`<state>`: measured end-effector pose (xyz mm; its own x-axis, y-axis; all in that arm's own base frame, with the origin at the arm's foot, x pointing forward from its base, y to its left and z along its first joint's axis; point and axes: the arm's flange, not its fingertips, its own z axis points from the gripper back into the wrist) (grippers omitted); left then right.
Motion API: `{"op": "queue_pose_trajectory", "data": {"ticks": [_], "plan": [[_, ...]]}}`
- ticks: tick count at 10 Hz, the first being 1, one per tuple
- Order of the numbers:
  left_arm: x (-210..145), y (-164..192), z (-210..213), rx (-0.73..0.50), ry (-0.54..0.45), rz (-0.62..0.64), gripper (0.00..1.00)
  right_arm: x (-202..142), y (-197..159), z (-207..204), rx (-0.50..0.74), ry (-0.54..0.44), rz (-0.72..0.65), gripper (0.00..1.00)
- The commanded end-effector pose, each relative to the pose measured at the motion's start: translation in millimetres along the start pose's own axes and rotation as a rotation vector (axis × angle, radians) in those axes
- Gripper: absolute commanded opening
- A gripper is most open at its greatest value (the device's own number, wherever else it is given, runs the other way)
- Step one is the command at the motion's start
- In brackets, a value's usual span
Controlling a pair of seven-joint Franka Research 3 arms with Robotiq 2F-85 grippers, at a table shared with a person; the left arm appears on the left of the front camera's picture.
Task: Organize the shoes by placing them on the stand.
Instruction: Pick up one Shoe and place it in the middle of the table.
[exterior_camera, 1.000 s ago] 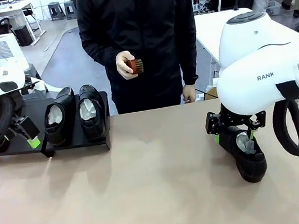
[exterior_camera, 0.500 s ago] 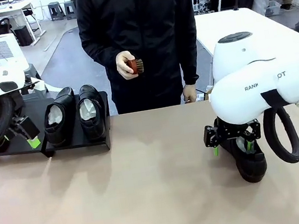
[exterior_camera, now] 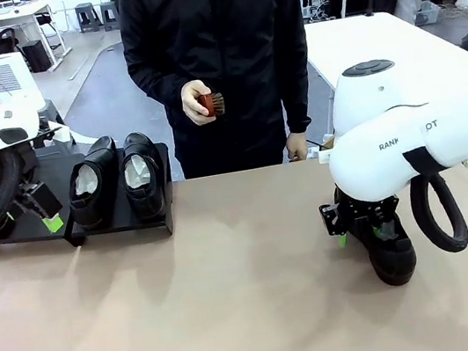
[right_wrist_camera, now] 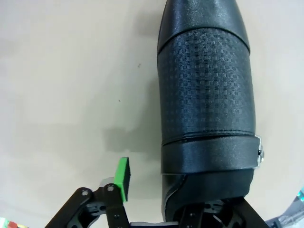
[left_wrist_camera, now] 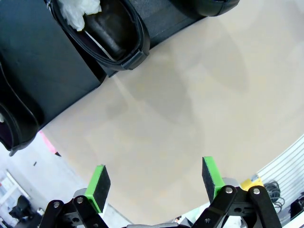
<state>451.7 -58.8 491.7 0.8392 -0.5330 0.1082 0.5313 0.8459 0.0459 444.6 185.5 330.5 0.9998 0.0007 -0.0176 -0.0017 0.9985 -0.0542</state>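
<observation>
While my right gripper (exterior_camera: 362, 225) sits low over the lone shoe (exterior_camera: 391, 253) on the tan table (exterior_camera: 236, 300), one green pad (right_wrist_camera: 123, 178) stands just outside its side wall — whether it grips, I cannot tell. My left gripper (left_wrist_camera: 154, 183) hangs wide and empty by the stand (exterior_camera: 117, 222), where two shoes (exterior_camera: 119, 178) sit abreast. The person's hand (exterior_camera: 196, 101) holds a brush (exterior_camera: 212, 103).
</observation>
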Motion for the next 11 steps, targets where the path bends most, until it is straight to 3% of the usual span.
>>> {"op": "queue_pose_trajectory", "data": {"ticks": [1, 7, 8, 9, 11], "plan": [[-3.4, -0.8, -0.6, 0.0, -0.017, 0.011, 1.0, 6.9, -4.3, -3.3, -0.007, -0.016, 0.03, 0.0], [-3.4, -0.8, -0.6, 0.0, -0.017, 0.011, 1.0, -1.3, -17.0, 8.6, -0.013, 0.001, -0.011, 0.0], [-3.4, -0.8, -0.6, 0.0, -0.017, 0.011, 1.0, 0.5, -17.5, 6.7, -0.018, 0.042, -0.025, 0.0], [-3.4, -0.8, -0.6, 0.0, -0.017, 0.011, 1.0, -2.7, -15.5, 14.2, 0.014, 0.057, -0.053, 0.0], [-3.4, -0.8, -0.6, 0.0, -0.017, 0.011, 1.0, -29.5, 1.8, 53.8, 0.112, -0.005, -0.091, 0.0]]}}
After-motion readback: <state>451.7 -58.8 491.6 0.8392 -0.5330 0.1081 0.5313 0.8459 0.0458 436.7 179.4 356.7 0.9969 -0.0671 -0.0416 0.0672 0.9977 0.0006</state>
